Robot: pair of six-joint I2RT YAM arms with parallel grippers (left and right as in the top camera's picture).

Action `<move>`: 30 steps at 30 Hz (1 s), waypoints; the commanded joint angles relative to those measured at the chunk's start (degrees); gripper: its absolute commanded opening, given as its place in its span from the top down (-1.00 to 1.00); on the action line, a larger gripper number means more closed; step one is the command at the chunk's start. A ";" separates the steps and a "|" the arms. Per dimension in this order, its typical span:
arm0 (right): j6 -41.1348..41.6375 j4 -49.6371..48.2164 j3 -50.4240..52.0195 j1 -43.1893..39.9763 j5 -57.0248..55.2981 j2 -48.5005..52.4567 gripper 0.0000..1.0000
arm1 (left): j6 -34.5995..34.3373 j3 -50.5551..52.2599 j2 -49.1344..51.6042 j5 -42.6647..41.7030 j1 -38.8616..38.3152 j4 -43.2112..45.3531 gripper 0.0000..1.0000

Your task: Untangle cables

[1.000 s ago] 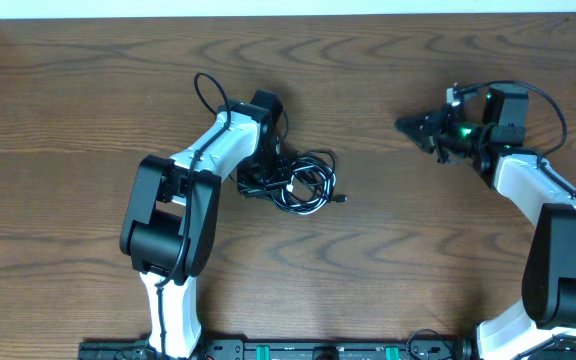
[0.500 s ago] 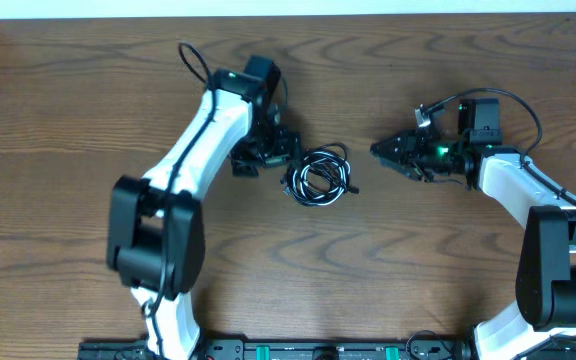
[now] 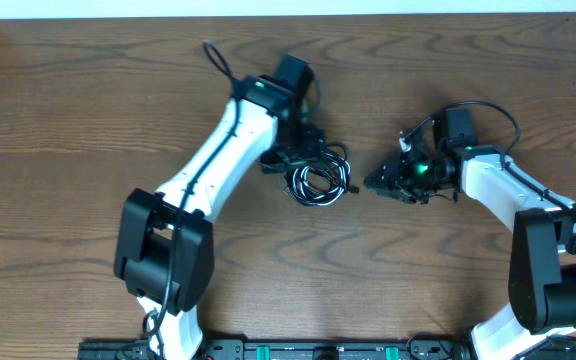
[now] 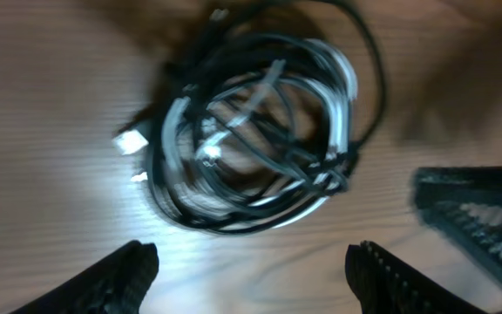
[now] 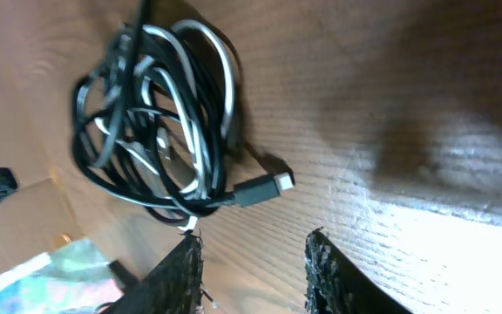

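The cables [image 3: 318, 181] lie in one tangled coil on the wooden table: black cords looped together with a white cord [image 4: 343, 94]. My left gripper [image 3: 295, 157] hangs at the coil's upper left edge. In its wrist view the left gripper [image 4: 255, 266] is open, and the coil [image 4: 260, 131] lies just beyond the bare wood between the tips. My right gripper [image 3: 373, 184] points left, a short way right of the coil. In its own view the right gripper [image 5: 253, 266] is open and empty, with the coil [image 5: 155, 122] and a plug end [image 5: 268, 188] ahead.
The left arm [image 3: 218, 160] slants from the table's front up to the coil. Over the right side bends the right arm [image 3: 498, 185]. In the left wrist view the right gripper's finger [image 4: 478, 218] shows beside the coil. Bare wood surrounds the coil.
Both grippers have opened from shut. The left gripper swung right, and the coil now lies slightly further right. The right gripper moved left and nearer, closing on the coil.
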State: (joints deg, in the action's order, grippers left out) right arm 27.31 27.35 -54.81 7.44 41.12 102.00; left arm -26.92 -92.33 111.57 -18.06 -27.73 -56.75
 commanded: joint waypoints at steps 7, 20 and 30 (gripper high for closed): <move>3.10 -1.92 -0.57 4.24 -8.61 0.02 0.45 | -4.04 2.08 6.19 0.33 -3.34 2.51 -0.24; -12.31 -9.64 -0.59 5.31 -3.87 0.00 0.12 | -4.59 2.12 7.28 0.33 -3.65 6.99 -0.11; -18.84 -10.12 -0.59 5.27 -8.22 0.00 0.13 | -7.91 1.77 7.26 -6.23 -3.45 9.09 -0.06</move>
State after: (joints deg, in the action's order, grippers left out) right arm 11.31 17.34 -54.83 12.97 34.89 102.00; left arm -33.58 -90.39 118.41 -20.51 -31.51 -47.59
